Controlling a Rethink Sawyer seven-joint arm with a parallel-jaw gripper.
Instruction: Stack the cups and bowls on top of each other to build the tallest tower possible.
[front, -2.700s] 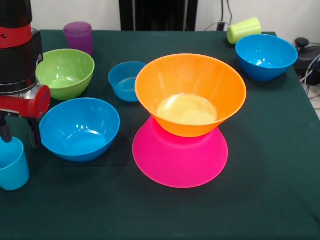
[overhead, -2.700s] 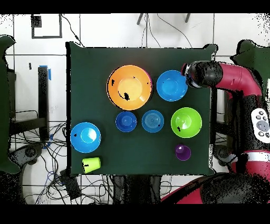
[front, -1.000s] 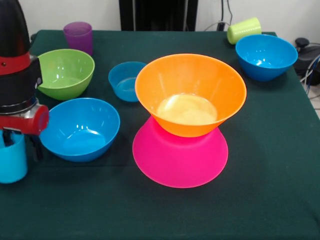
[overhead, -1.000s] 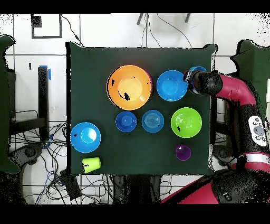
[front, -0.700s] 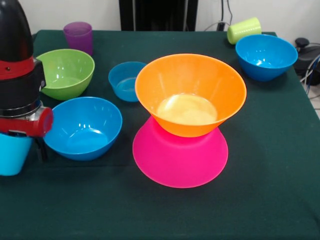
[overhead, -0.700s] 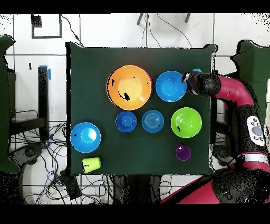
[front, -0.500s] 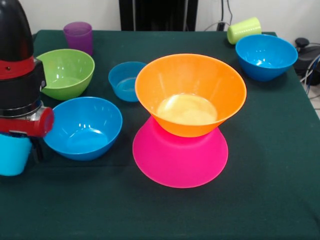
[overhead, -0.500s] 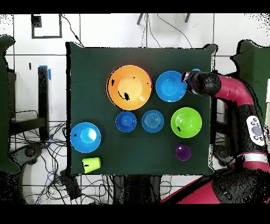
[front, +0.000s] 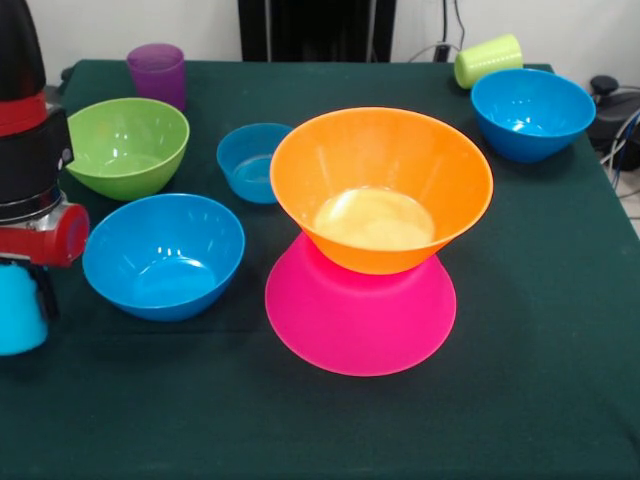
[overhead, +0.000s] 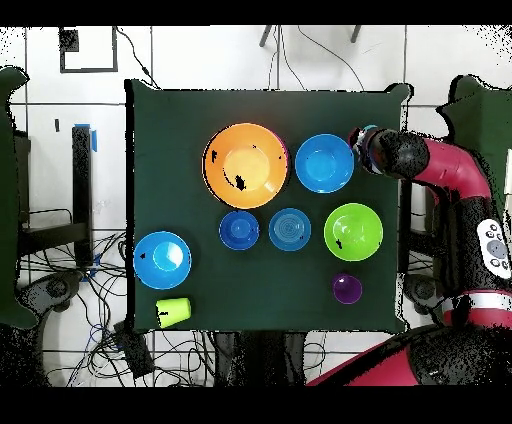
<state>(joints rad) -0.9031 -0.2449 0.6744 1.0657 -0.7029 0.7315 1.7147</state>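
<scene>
Light-blue smooth plastic cup (front: 18, 310): at the desk's (front: 540, 380) edge, beside the medium blue glossy bowl (front: 163, 256), under my red-and-black claw (front: 25, 285). Claw looks clamped on it, cup apparently still on the desk; contact partly hidden. Tower: big orange glossy bowl (front: 381, 188) seated on upturned big pink bowl (front: 360, 320), mid-desk. Step, I judge: grasping the cup. Next: raise clear, cross to the orange bowl, lower centred.

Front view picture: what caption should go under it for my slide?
Orange bowl stacked on an upside-down pink bowl, with other bowls and cups scattered around on the green table.
</scene>
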